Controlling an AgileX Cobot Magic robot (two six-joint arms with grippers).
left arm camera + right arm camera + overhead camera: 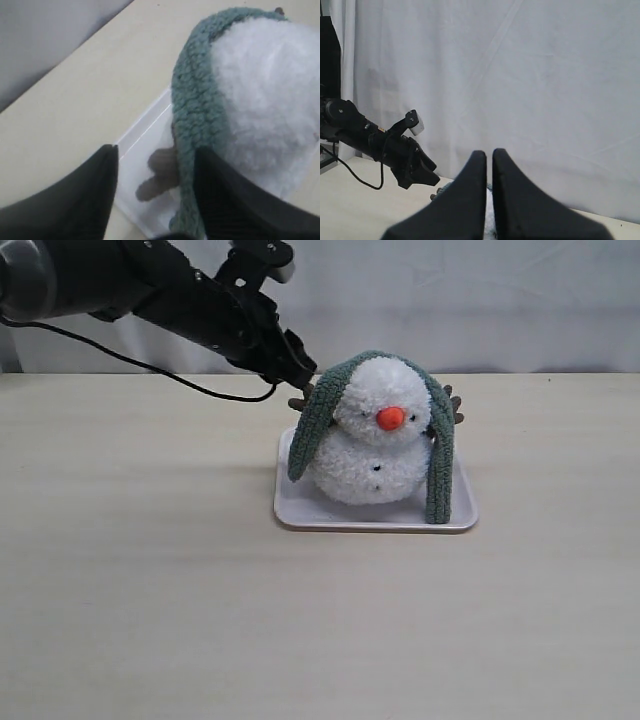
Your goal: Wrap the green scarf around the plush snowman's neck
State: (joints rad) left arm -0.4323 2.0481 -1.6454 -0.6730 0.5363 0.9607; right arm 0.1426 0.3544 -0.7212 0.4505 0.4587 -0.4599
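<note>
The plush snowman [372, 452] sits upright on a pale tray [300, 512]. The green scarf [315, 425] lies over the top of its head, and both ends hang down its sides to the tray. My left gripper [302, 380] is at the scarf's left strand beside the head. In the left wrist view it [156, 150] stands open. The scarf [192, 100] runs along the inside of one finger, and a brown twig arm [157, 172] lies between the jaws. The white plush [265, 100] is just beyond. My right gripper [489, 152] is shut on nothing, raised in front of the snowman and out of the exterior view.
The tray [142, 137] rests on a light wooden table [140, 570], with a white curtain [480, 300] behind it. The left arm's black cable [150, 370] trails over the table's back left. In the right wrist view the left arm [395, 150] shows.
</note>
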